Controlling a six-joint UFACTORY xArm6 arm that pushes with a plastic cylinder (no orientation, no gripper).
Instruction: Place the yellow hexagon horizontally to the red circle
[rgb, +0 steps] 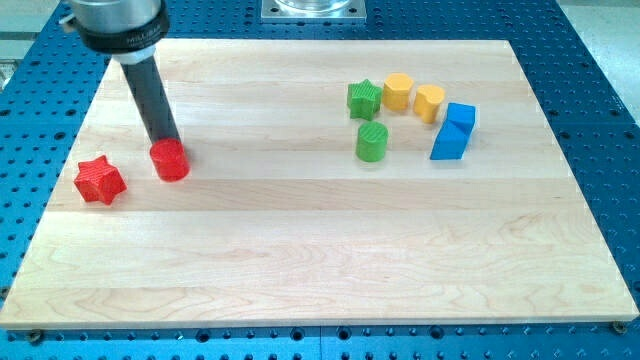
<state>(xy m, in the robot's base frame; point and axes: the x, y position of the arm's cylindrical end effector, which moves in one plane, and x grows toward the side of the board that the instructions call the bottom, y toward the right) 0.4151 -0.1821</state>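
The red circle (171, 160) lies at the view's left on the wooden board (320, 260). My tip (165, 141) stands right at its top edge, touching or nearly touching it. The yellow hexagon (398, 92) sits far to the view's right, near the top, between a green star (364, 98) and a yellow heart-like block (430, 102). The hexagon is higher in the view than the red circle.
A red star (99, 180) lies just left of the red circle. A green cylinder (372, 142) sits below the green star. Two blue blocks (453, 131) touch each other right of the yellow blocks. A blue perforated table surrounds the board.
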